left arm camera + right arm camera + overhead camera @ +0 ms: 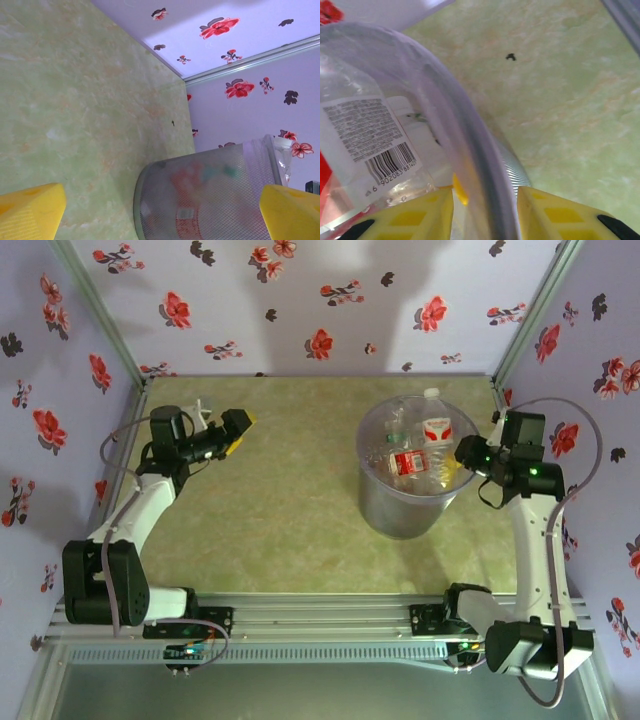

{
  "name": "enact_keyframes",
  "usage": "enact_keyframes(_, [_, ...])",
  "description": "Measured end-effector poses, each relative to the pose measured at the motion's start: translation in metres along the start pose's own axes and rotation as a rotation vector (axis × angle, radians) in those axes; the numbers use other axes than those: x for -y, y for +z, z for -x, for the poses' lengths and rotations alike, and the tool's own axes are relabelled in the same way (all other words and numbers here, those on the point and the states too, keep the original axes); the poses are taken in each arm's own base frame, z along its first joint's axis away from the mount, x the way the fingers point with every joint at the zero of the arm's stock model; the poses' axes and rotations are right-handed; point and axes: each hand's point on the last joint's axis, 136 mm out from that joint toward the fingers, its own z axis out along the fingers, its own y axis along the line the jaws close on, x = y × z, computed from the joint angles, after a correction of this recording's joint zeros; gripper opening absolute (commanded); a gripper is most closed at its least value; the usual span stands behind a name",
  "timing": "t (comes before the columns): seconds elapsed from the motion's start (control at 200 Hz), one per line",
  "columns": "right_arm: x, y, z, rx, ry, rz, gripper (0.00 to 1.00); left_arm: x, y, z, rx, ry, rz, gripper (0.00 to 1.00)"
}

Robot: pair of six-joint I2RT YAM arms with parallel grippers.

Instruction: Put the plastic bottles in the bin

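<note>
The bin [400,512] stands upright on the worktop [290,500]. The plastic bottles [415,455] that can be seen all lie inside it, with a white-labelled bottle [370,145] pressed against the inner wall. The right jaws are clamped on the bin's rim at its right side, one finger inside the wall and one outside, so the wall runs between them. The left jaws are spread wide and hold nothing, well apart to the bin's left and facing its side. I judge that the next move turns on that rim grip, since the right arm is much the nearer.
</note>
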Motion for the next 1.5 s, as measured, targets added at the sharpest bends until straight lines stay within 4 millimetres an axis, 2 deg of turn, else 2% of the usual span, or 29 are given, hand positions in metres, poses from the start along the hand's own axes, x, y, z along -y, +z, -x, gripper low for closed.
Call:
enact_keyframes(0.24, [-0.023,0.007,0.002,0.014,0.023,0.12,0.37,-0.005,-0.009,0.002,0.013,-0.003,0.022,1.0])
enact_keyframes(0.405, [-0.046,0.014,-0.003,-0.006,0.018,0.19,0.37,-0.007,-0.014,0.004,0.023,-0.004,0.03,1.0])
enact_keyframes(0.565, [-0.077,0.023,-0.012,-0.038,0.0,0.26,0.39,-0.009,-0.022,0.007,0.042,0.004,0.039,1.0])
enact_keyframes(0.785, [-0.121,0.03,-0.03,-0.06,-0.027,0.332,0.4,-0.023,-0.04,0.006,0.069,-0.018,0.078,1.0])
enact_keyframes(0.945, [-0.151,0.04,-0.036,-0.056,-0.034,0.377,0.4,-0.029,-0.051,0.004,0.082,-0.014,0.104,1.0])
enact_keyframes(1.15, [-0.197,0.057,-0.048,-0.07,-0.049,0.444,0.41,-0.035,-0.055,-0.002,0.079,-0.005,0.125,1.0])
enact_keyframes(1.285, [-0.22,0.065,-0.052,-0.075,-0.066,0.467,0.41,-0.039,-0.056,-0.006,0.071,-0.006,0.135,1.0])
enact_keyframes(1.395, [-0.231,0.068,-0.054,-0.079,-0.077,0.478,0.46,-0.042,-0.056,-0.009,0.067,-0.008,0.139,1.0])
enact_keyframes(1.5, [-0.235,0.069,-0.055,-0.082,-0.092,0.469,0.64,-0.044,-0.057,-0.012,0.062,-0.009,0.143,1.0])
